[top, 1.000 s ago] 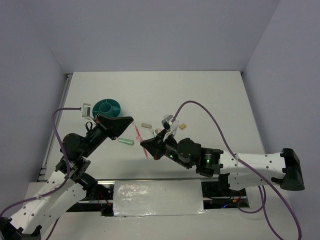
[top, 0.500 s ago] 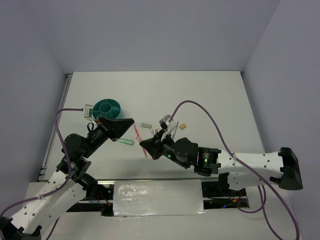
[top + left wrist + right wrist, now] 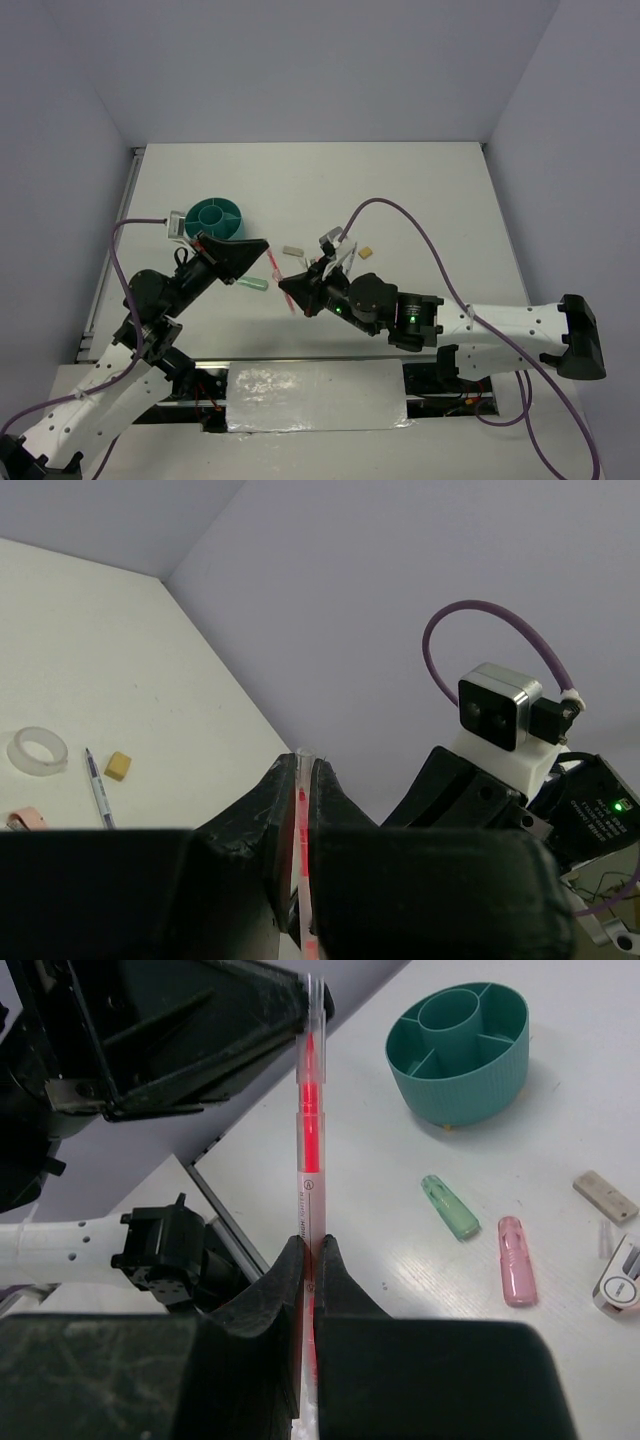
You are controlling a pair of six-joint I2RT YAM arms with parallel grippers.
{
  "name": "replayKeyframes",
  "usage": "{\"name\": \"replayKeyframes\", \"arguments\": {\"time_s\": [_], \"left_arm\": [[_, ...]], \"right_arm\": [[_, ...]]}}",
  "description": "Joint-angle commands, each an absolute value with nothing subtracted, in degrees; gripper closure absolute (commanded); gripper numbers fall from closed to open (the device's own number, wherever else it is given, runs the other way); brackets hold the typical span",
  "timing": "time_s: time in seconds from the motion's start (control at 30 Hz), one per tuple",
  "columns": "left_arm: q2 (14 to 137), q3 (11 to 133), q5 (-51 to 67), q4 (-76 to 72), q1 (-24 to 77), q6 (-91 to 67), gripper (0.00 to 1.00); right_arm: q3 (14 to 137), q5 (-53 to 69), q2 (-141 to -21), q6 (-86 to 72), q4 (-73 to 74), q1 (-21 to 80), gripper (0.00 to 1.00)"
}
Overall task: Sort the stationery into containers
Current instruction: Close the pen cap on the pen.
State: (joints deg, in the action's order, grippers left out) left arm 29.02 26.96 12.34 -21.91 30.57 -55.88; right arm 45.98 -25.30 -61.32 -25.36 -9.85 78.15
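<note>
Two arms, same build: the left arm (image 3: pixel 100 385) and right arm (image 3: pixel 505 325) have white shell links dotted with rows of small dark screw holes, joined by black motor housings. A small green light (image 3: pixel 408 322) glows on the right arm's black housing. The left gripper (image 3: pixel 263 243) and right gripper (image 3: pixel 283 288) have matte black, wedge-shaped, scuffed jaws. A purple cable (image 3: pixel 378 203) loops off each wrist. The wrist camera (image 3: pixel 497 706) is a silver-edged box with a black face on a white mount.

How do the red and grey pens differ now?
The red pen is held off the table between the left pincer and right pincer; the grey pen lies on the table. The red pen has a clear, red-cored barrel; the grey pen is thinner and grey. Both are pens.
</note>
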Motion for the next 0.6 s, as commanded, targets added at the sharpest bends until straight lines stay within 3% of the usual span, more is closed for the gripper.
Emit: {"name": "replayKeyframes", "arguments": {"time_s": [0.0, 0.57], "left_arm": [[28.7, 26.7, 13.3, -24.8, 30.8, -56.1, 1.0], [28.3, 26.8, 14.9, -25.0, 30.8, -57.2, 1.0]], "right_arm": [[49.9, -25.9, -61.2, -23.8, -13.5, 78.5, 1.0], [55.3, -25.3, -65.6, -17.1, -23.3, 75.1, 1.0]]}}
